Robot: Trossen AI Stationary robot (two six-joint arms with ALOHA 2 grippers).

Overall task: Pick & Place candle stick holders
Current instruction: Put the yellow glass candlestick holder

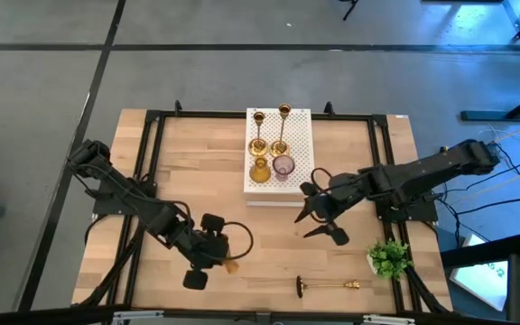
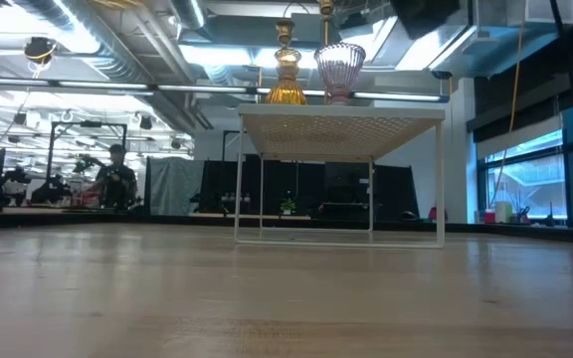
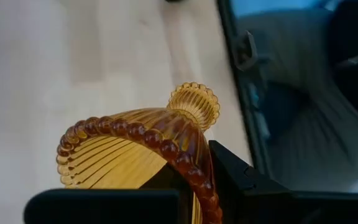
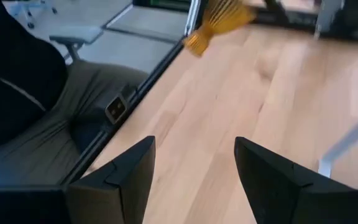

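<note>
Jaws, left: left gripper is clamped on the beaded rim of an amber glass holder; the wrist view shows the dark fingers pinching the rim, bowl tipped sideways and foot pointing away.
Jaws, right: right gripper stands spread and empty above bare wood, near the front right corner of the white perforated stand.
Held holder, place: near the front edge of the table, left of centre; in the high view only a small amber patch shows beside the gripper, and I cannot tell whether it is clear of the wood.
Already on the stand: two brass candlesticks and at the back, a second amber glass holder and a pinkish-purple glass holder in front of them.
Not yet placed: a third brass candlestick lies on its side near the front edge, right of centre, well apart from both grippers.
Bystander item: a small green plant at the front right, not part of the job.
Step in hand: probably the carry of the amber holder to the stand, with the grip made.
Next move calls for: lifting high enough to clear the stand's raised top, turning the holder upright onto its foot, and choosing a free spot clear of the four pieces clustered on the left part.
Risk: a rim pinch on ribbed glass may slip during the turn.
</note>
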